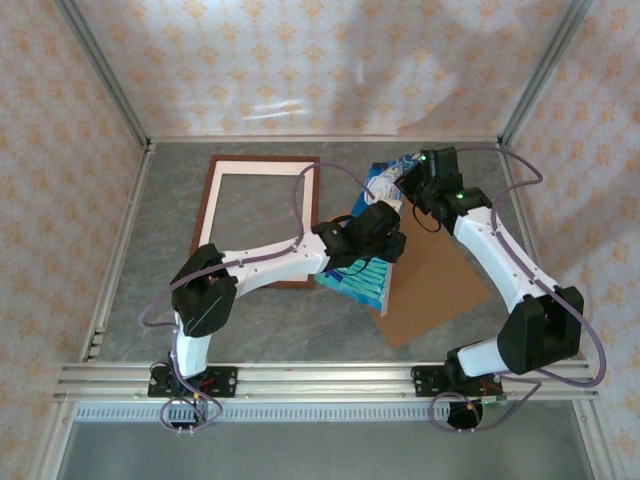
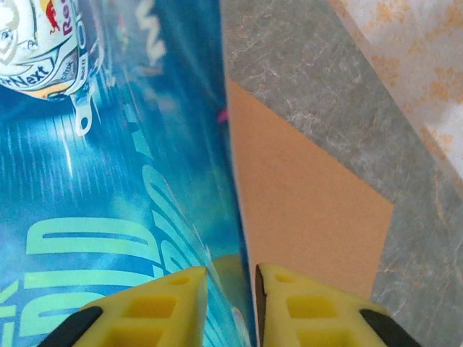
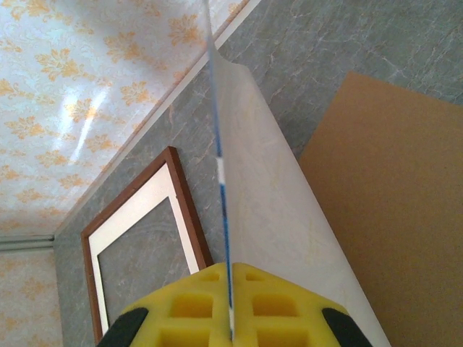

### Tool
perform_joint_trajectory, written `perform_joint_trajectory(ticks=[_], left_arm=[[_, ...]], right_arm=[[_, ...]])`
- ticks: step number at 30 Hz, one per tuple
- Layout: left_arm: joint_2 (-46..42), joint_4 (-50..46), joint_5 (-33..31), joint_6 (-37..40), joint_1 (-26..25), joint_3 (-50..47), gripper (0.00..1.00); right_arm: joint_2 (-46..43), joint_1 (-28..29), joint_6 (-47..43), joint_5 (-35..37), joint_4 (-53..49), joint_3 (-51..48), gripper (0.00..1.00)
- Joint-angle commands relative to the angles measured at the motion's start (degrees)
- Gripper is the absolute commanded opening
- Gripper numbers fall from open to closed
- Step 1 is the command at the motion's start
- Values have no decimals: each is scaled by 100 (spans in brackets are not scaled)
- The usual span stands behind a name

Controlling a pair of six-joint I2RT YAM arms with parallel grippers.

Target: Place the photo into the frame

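- Two fingers of the left gripper (image 2: pixel 231 273) stood nearly together astride the near edge of the photo (image 1: pixel 362 282); whether they gripped it was unclear.
- It leaned tilted over the backing board (image 1: pixel 440 285).
- The right gripper (image 3: pixel 230 278) pinched its far edge tight.
- The frame (image 1: pixel 203 205) lay flat just left.

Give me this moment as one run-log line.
right gripper: shut on blue-and-teal glossy photo | left gripper: narrowly open astride photo edge | dark reddish-brown wooden frame: lying flat, no photo inside
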Motion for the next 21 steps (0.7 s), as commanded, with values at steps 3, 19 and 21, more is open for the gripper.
perform_joint_trajectory(ticks=[3, 19, 21], left_arm=[[-149, 115, -140, 10, 65, -127, 8], [-1587, 200, 1249, 212, 758, -1069, 0], [-1811, -91, 1581, 443, 912, -906, 0]], right_arm=[[10, 30, -12, 233, 43, 37, 6], [-981, -492, -779, -230, 368, 1443, 85], [-1113, -493, -1089, -89, 244, 1542, 85]])
